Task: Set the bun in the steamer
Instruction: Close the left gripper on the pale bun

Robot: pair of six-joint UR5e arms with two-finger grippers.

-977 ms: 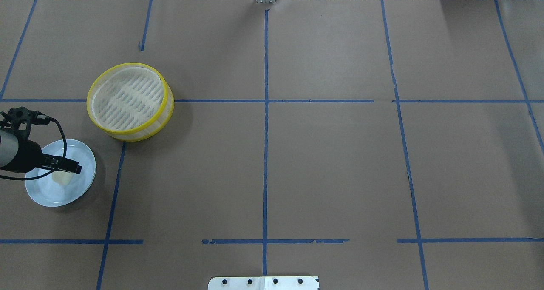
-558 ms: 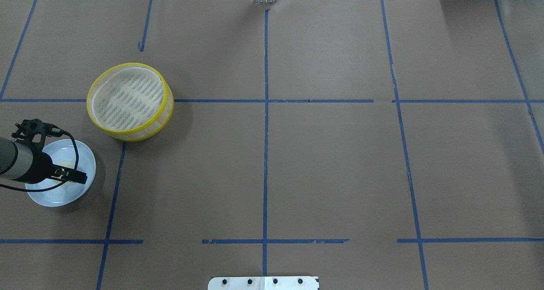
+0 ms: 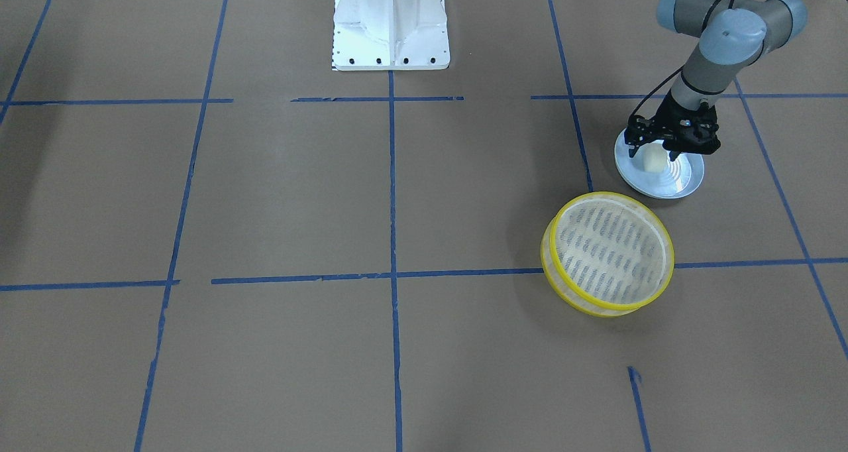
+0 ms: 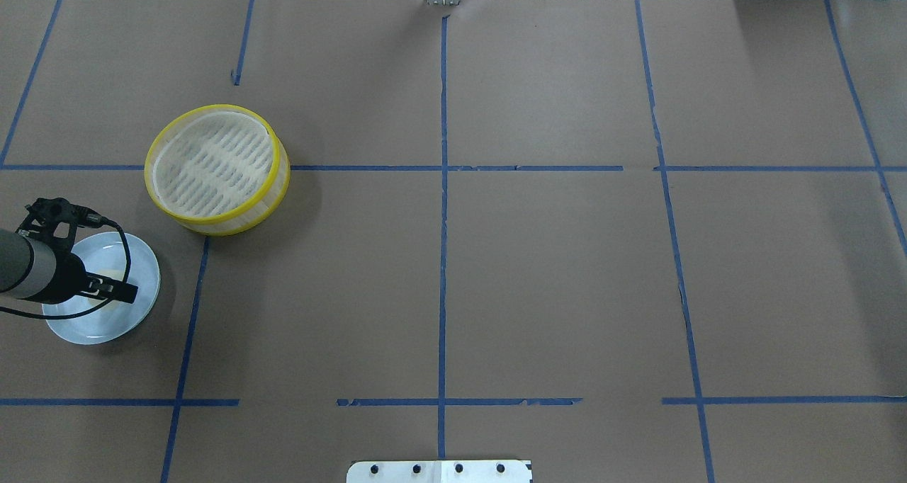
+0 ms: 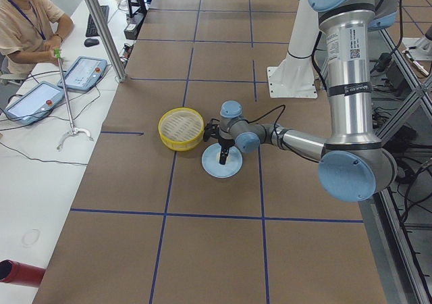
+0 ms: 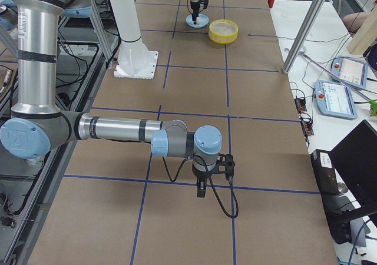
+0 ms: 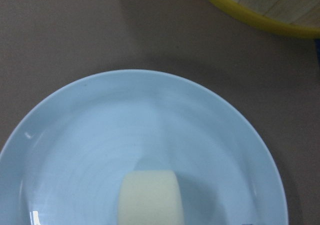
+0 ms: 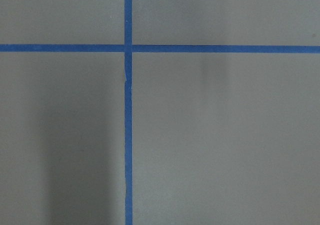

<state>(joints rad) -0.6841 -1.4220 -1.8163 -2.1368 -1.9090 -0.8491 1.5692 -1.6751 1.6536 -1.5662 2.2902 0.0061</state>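
Observation:
The cream-white bun (image 3: 653, 163) lies on a pale blue plate (image 3: 677, 181), near the bottom of the left wrist view (image 7: 150, 197). My left gripper (image 3: 653, 152) hangs right over the bun with its jaws apart, one finger on each side, open. In the overhead view the left gripper (image 4: 117, 290) covers most of the bun. The yellow-rimmed steamer (image 4: 212, 164) stands empty just beyond the plate, and its rim shows in the left wrist view (image 7: 260, 16). My right gripper (image 6: 200, 189) shows only in the exterior right view, low over the table; I cannot tell if it is open.
The table is brown paper with a blue tape grid (image 4: 443, 256). The robot's white base (image 3: 391, 21) stands at the table's near edge. An operator (image 5: 23, 20) sits beside tablets off the table. The right wrist view shows only paper and tape.
My left gripper has shifted a little toward the robot's side over the plate and now covers more of the bun. The steamer and plate have not moved.

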